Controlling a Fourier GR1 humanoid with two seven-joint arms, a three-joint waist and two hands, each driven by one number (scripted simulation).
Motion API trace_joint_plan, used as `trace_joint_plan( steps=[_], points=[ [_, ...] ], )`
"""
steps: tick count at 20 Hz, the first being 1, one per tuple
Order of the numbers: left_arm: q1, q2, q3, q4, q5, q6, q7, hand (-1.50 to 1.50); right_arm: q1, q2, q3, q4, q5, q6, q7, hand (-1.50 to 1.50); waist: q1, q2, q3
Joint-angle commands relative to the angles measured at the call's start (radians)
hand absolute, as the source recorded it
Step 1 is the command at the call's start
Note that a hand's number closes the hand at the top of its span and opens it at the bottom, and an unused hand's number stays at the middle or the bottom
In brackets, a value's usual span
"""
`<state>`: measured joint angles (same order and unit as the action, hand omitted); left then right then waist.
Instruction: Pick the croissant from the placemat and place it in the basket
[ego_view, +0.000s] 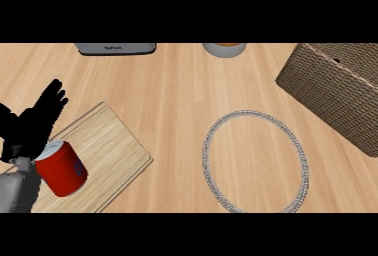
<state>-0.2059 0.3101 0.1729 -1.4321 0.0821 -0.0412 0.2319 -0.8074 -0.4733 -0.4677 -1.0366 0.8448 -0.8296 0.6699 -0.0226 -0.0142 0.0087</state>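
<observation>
The wooden counter (177, 90) fills the view, its grain running from the far edge to the near edge. The biggest thing on it is the basket (336, 90), brown and woven, box-shaped, at the far right corner. It sits turned at an angle to the counter's edges and runs out past the right edge of the view.

Next in size is the round placemat (207, 152). It lies flat right of the counter's middle and reaches towards the near edge. It has a silver beaded rim, and the wood grain shows inside it. It lies near the basket but apart from it, and nothing rests on it. The croissant cannot be made out anywhere in this view.

A pale wooden board (111, 145) lies at the near left, set askew, well apart from the placemat.

The left hand (29, 130) shows at the counter's left edge, above the board's left end. It is black, on a grey forearm, with its fingers straight, spread and pointing towards the far edge. It holds nothing.

A red can (63, 170) with a silver top stands upright on the board, just beside the left wrist.

At the far edge, a grey appliance (117, 48) sits left of centre. A small grey bowl (224, 49) with something orange inside sits right of it. The view cuts off both.
</observation>
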Motion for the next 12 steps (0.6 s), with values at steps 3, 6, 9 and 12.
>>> trace_joint_plan(
  steps=[3,6,9,12],
  points=[
    [0.053,-0.006,0.017,0.015,0.014,-0.009,0.005,0.0,0.273,0.029,-0.055,-0.372,-0.159,0.081,0.034,-1.5,-0.034,-0.005,-0.009],
    [0.071,0.011,0.04,0.04,0.024,-0.024,0.0,0.0,0.401,-0.026,-0.083,-0.524,-0.247,0.234,0.06,-1.5,-0.056,-0.008,-0.01],
    [0.069,0.004,0.035,0.005,0.013,-0.008,0.004,0.0,0.547,-0.036,-0.135,-0.672,-0.389,0.357,0.066,-1.5,-0.053,-0.007,-0.009],
    [0.056,-0.03,-0.009,-0.009,-0.018,0.006,0.002,0.0,0.718,0.008,-0.171,-0.823,-0.454,0.405,0.037,-1.5,-0.028,0.003,-0.009]
  ],
)
